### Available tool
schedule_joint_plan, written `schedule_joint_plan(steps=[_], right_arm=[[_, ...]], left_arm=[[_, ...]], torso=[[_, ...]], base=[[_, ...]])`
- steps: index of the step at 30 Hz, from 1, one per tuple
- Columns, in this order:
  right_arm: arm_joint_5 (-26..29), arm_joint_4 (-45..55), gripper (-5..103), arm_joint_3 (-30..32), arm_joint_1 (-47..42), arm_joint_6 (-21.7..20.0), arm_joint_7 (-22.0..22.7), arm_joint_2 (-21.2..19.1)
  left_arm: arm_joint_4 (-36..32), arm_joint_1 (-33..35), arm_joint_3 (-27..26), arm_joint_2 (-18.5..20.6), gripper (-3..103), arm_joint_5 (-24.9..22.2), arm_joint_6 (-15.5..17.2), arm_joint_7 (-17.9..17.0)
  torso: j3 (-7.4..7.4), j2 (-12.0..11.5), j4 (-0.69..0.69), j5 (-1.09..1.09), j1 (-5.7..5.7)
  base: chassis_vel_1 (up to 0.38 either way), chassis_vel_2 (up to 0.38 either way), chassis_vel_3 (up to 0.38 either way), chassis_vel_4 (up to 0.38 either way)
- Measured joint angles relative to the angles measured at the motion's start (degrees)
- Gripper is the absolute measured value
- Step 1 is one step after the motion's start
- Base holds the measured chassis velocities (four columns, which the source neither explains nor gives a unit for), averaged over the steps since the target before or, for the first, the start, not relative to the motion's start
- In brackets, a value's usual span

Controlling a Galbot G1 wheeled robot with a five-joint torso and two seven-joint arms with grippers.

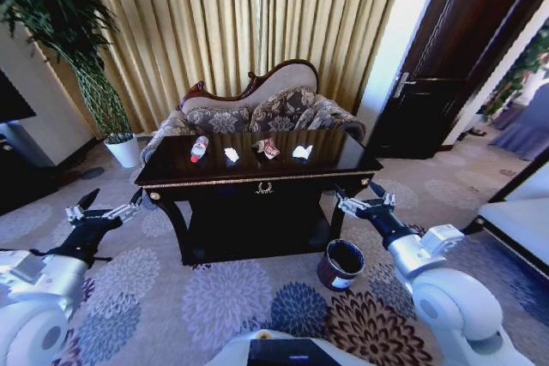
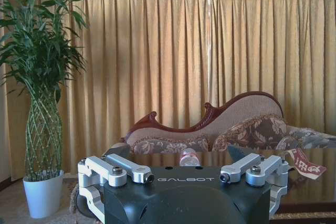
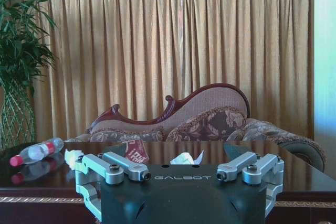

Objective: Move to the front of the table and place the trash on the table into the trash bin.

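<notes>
Both grippers stood released and empty: the left gripper (image 1: 108, 209) off the left corner of the dark glossy wooden worktop (image 1: 257, 179), the right gripper (image 1: 364, 199) at its right front corner. On top lay the clear red-labelled plastic bottle (image 1: 199, 148), crumpled white papers (image 1: 232, 155) and a red-and-white wrapper (image 1: 268, 148). The round dark brown trash bin (image 1: 341, 264) sat on the carpet below the right gripper. Judged: approach not yet complete; next, a move still closer to the table.
</notes>
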Motion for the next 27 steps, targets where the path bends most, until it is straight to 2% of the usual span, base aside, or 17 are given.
schedule_joint_plan(steps=[27], right_arm=[[0.0,0.0,100,-0.5,0.1,0.0,-0.1,0.3]], left_arm=[[0.0,0.0,0.0,-0.1,100,-0.2,0.1,0.1]], torso=[[0.0,0.0,0.0,0.0,0.0]], base=[[-0.154,0.15,0.145,-0.15]])
